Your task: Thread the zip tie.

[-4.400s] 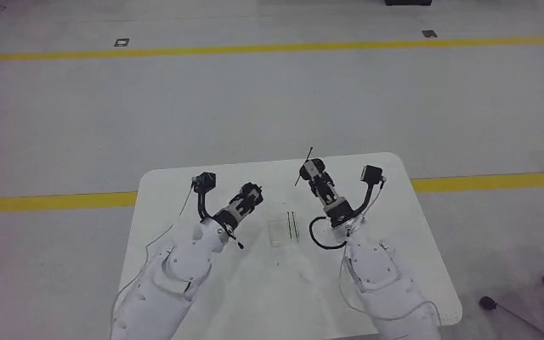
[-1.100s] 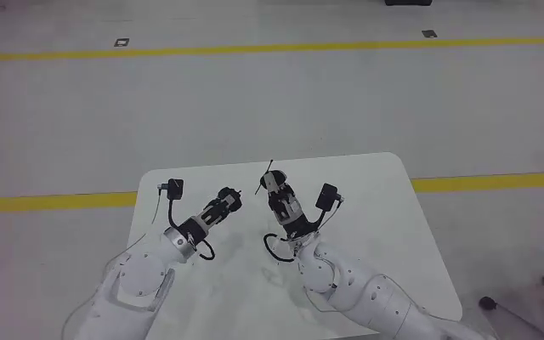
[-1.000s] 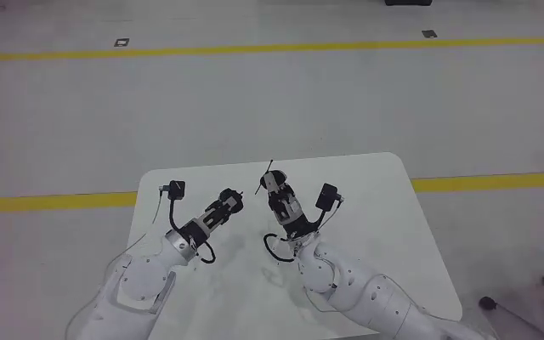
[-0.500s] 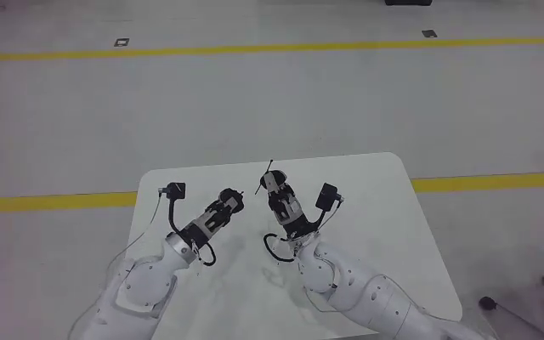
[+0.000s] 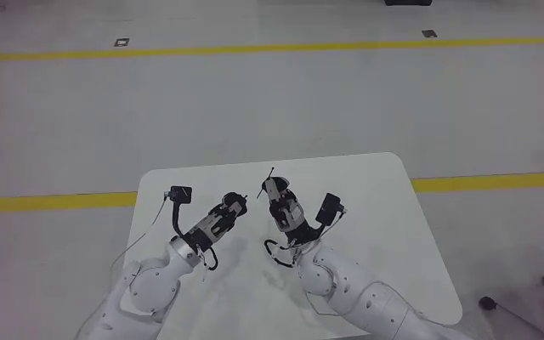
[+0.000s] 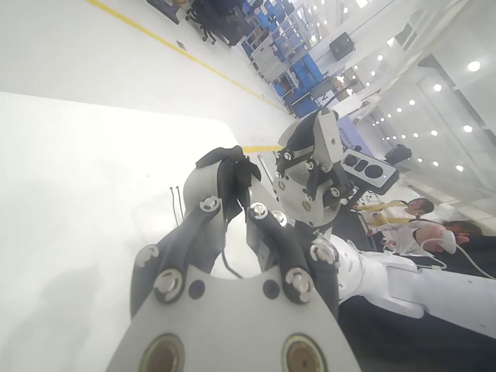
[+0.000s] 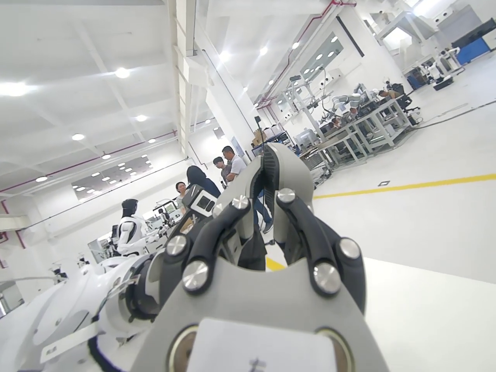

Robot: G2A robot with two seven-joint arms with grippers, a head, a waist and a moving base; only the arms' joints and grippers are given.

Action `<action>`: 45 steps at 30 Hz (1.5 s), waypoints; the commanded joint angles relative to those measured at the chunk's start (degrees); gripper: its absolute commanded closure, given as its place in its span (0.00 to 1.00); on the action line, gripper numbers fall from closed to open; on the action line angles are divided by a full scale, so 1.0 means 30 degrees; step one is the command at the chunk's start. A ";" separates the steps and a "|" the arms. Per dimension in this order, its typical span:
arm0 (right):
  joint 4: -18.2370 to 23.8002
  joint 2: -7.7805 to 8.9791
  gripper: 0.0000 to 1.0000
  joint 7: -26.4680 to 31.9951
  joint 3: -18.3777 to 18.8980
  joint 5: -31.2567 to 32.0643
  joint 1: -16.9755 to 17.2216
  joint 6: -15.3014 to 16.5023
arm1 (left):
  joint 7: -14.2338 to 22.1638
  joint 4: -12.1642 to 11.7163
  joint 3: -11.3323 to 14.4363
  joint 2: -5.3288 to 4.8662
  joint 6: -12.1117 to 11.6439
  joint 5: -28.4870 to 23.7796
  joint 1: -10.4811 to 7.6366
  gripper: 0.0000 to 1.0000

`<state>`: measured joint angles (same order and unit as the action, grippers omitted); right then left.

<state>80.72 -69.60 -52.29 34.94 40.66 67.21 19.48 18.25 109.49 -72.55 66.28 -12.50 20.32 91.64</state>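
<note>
Two grippers face each other above the white rounded table (image 5: pixel 374 183), close but not touching. The right gripper (image 5: pixel 275 189) is clamped on the thin black plastic zip tie (image 5: pixel 269 174). The tie's long axis runs up and away from the robot, and its tip is free beyond the fingertips. The left gripper (image 5: pixel 232 205), just beside it on the robot's left, is pinched on a short black strand (image 6: pixel 232 183); I cannot tell which end of a tie that is. My read is that the tip must swing across that small gap. Two spare black ties (image 6: pixel 176 200) lie flat on the table, and there is room to either side.
</note>
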 commanded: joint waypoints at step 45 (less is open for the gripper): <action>-0.1592 -0.1261 1.00 -0.1434 0.0530 0.2366 -0.0019 0.0000 | 0.0136 0.0171 0.0343 -0.0108 0.0885 -0.0332 -0.0350 1.00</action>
<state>75.95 -73.39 -56.59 36.53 47.75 67.16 19.48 18.66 110.00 -71.52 65.96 -9.85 19.32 90.58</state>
